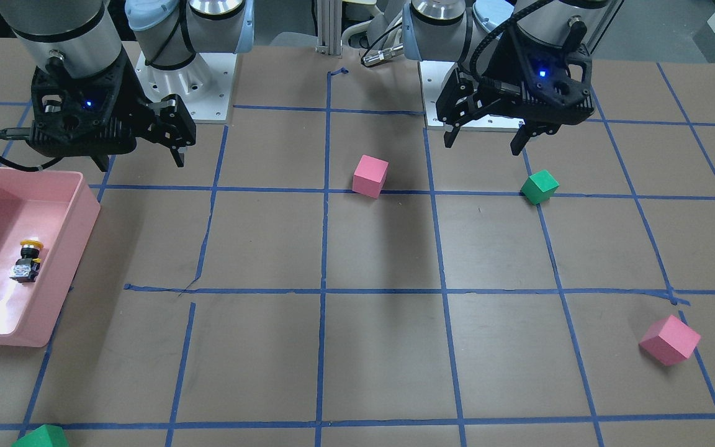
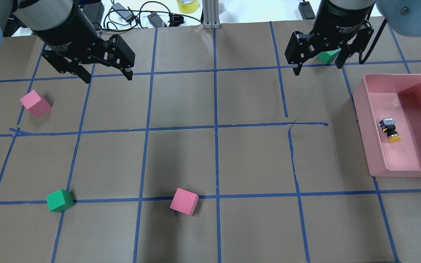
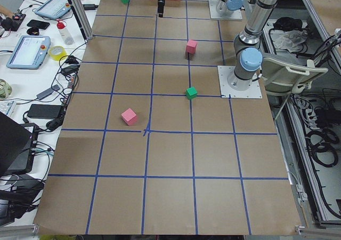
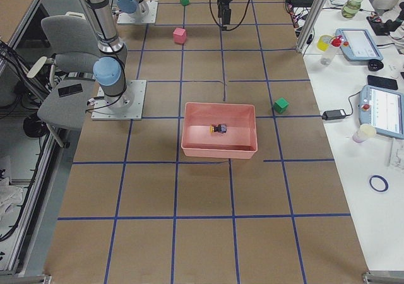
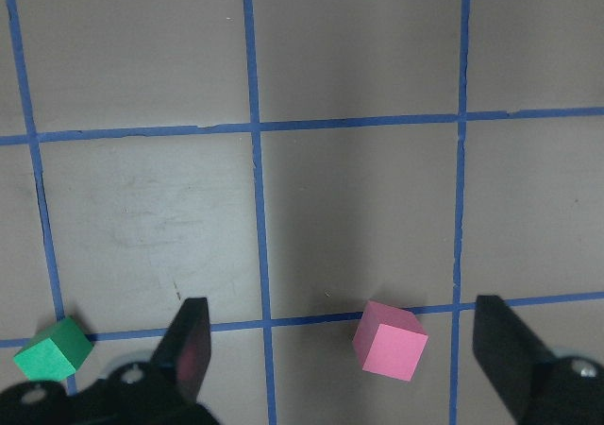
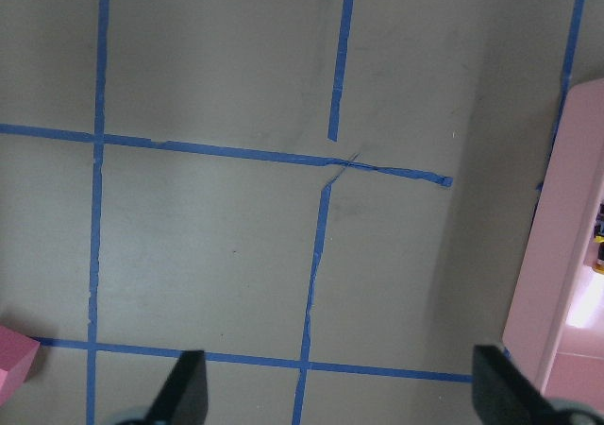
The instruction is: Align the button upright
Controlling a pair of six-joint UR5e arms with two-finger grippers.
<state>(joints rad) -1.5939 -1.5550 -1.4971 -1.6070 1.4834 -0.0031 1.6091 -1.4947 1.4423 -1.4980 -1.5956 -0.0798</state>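
We find the button (image 2: 389,129) lying on its side on the floor of the bin (image 2: 408,157), clear of the walls. Its round yellow cap points toward the robot, the black body is in the middle, and the greyish metallic contact block is at the far end. The bin is a smooth, glossy pink rectangular tray with rounded corners.

The right gripper (image 2: 318,69) hangs above the table (image 2: 254,160) near the bin's far corner. Its jaws are spread wide and grip nothing. The left gripper (image 2: 108,77) hangs well apart from it, jaws equally wide and likewise gripping nothing.

The table is a matte brown sheet gridded with blue tape. Four matte, sharp-edged cubes sit on it: pink (image 2: 184,201), pink (image 2: 35,103), green (image 2: 60,200), green (image 2: 327,56).
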